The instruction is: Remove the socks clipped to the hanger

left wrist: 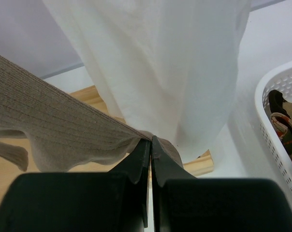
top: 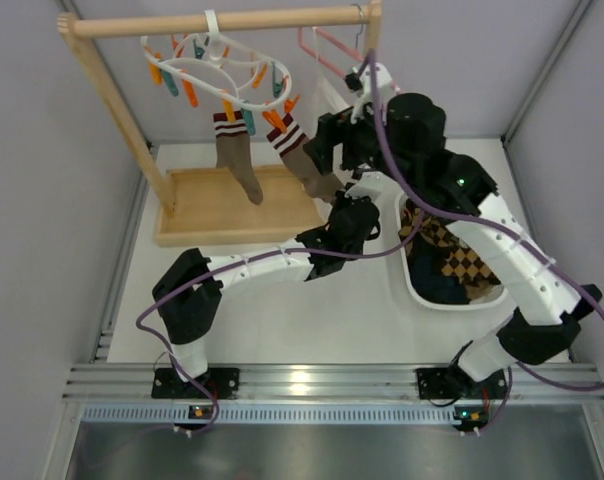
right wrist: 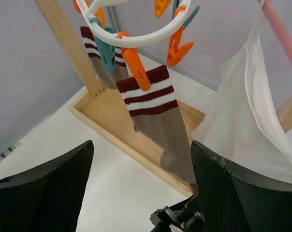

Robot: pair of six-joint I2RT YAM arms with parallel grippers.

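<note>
Socks (top: 244, 170): two hang clipped to hanger (right wrist: 136, 41), several in basket (left wrist: 276, 140). Your left claw (left wrist: 151, 147) clamps one toe; right claw (right wrist: 142, 154) gapes open.

White table (top: 312, 320) carries rack base (top: 212, 210), apparently basket (top: 452, 303).

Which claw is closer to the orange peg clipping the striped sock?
Right. The right gripper is open just in front of the orange peg; the left gripper is below, pinching the lower end of the sock.
</note>
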